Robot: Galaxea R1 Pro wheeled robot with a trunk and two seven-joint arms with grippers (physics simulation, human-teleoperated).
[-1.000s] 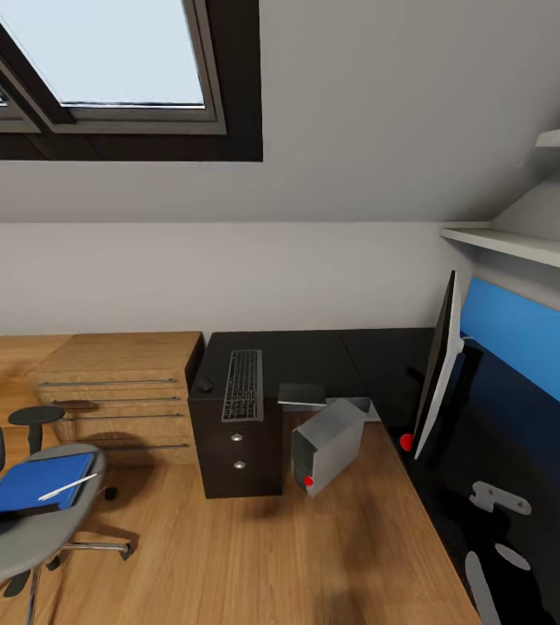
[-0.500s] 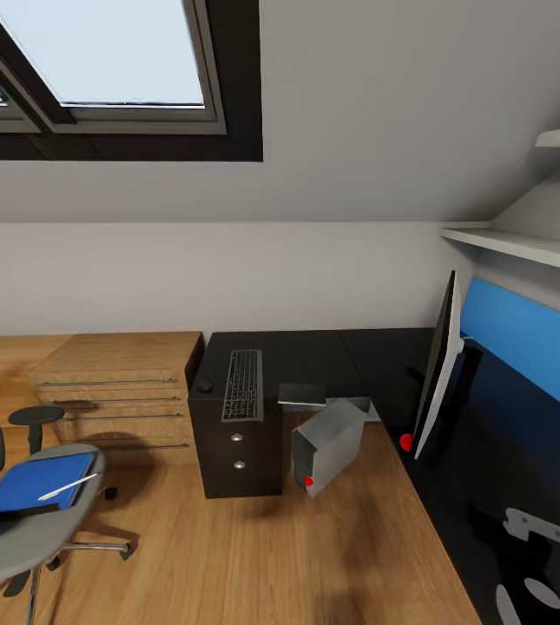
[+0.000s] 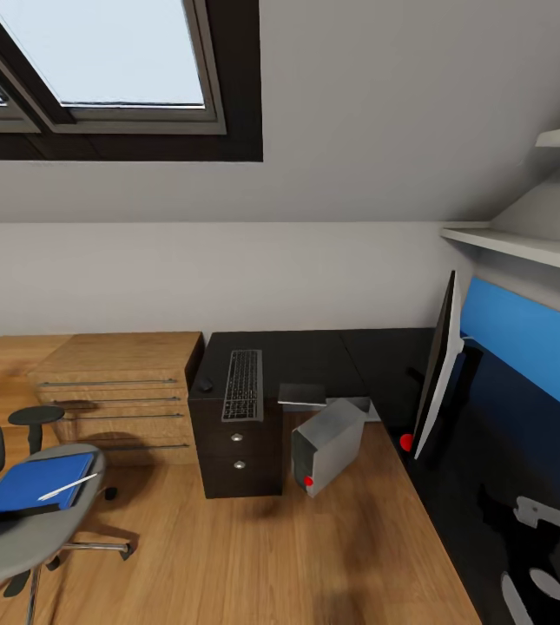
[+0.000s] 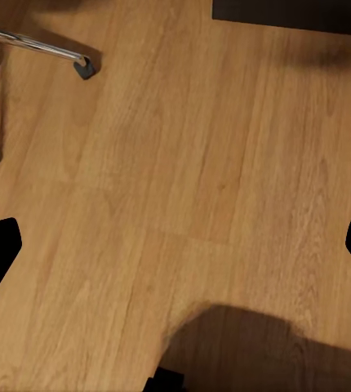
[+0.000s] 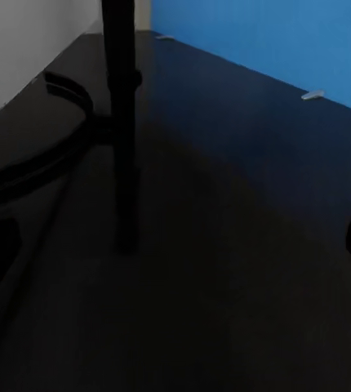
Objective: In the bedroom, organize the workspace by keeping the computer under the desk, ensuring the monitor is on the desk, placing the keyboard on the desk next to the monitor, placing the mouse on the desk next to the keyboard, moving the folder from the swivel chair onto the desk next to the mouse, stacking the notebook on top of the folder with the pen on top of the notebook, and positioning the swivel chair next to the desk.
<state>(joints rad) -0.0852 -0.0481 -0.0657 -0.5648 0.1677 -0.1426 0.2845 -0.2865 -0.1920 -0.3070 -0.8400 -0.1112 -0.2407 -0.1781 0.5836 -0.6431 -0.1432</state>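
Folder [image 3: 28, 486] is not grasped: both grippers are released, the left gripper [image 4: 175, 245] spread over bare wood floor [image 4: 192, 163], the right gripper [image 5: 175, 245] spread over the black desk [image 3: 314, 356] near the monitor [image 3: 440, 365] stand. Relative to the desk, the chair [image 3: 19, 521] with folder and pen [image 3: 67, 486] stands well to its left; keyboard [image 3: 243, 384] lies on it, computer [image 3: 330, 444] leans tilted under it

Blue folder [image 3: 29, 486] with white pen [image 3: 67, 487] lies on swivel chair [image 3: 28, 529].
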